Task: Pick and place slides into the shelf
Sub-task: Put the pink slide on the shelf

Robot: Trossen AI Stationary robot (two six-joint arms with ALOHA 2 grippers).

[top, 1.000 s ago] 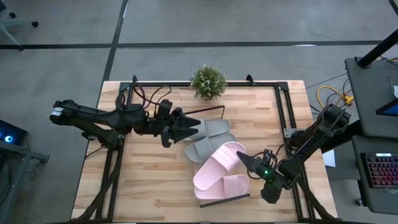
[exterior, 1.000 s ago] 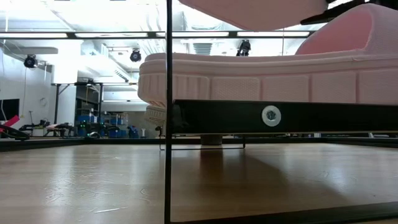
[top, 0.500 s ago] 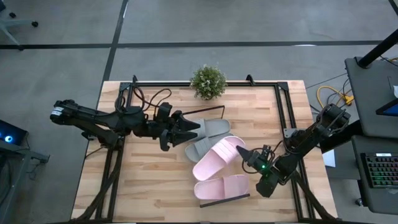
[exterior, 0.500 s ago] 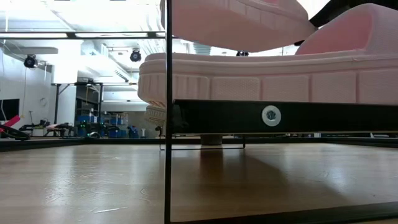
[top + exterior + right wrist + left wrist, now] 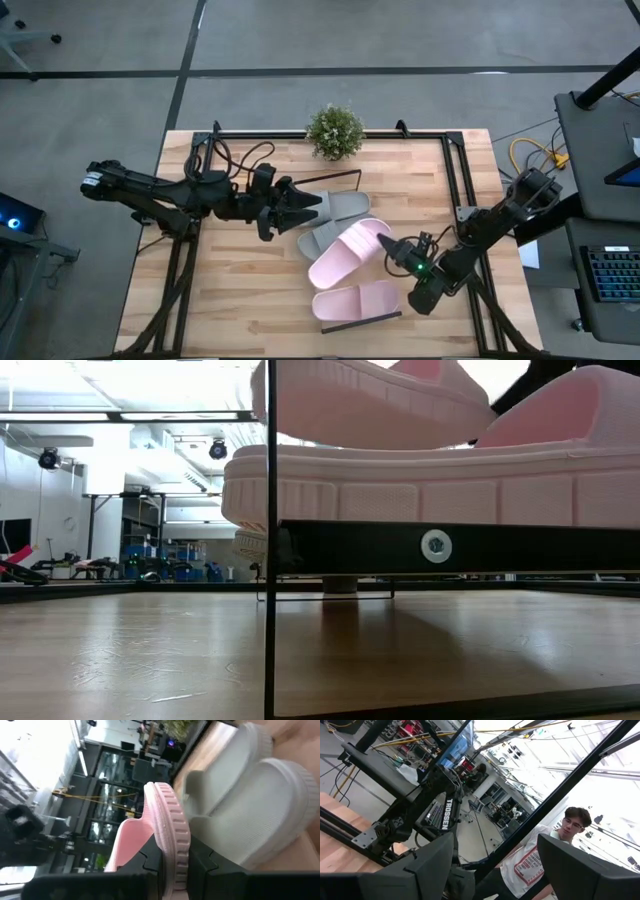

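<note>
Nearest, placed: one pink slide [image 5: 357,301] lies on the shelf [image 5: 362,321].
Right tool [image 5: 393,255]: clamped on second pink slide [image 5: 345,255], carried above the shelf.
Left tool [image 5: 300,208]: fully spread, empty, above grey slides [image 5: 338,222].
Remaining: judging by this, three slides need seating.

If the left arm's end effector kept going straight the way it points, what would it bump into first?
Probably nothing close by. The open left end effector points about level, well above the grey slides.
</note>
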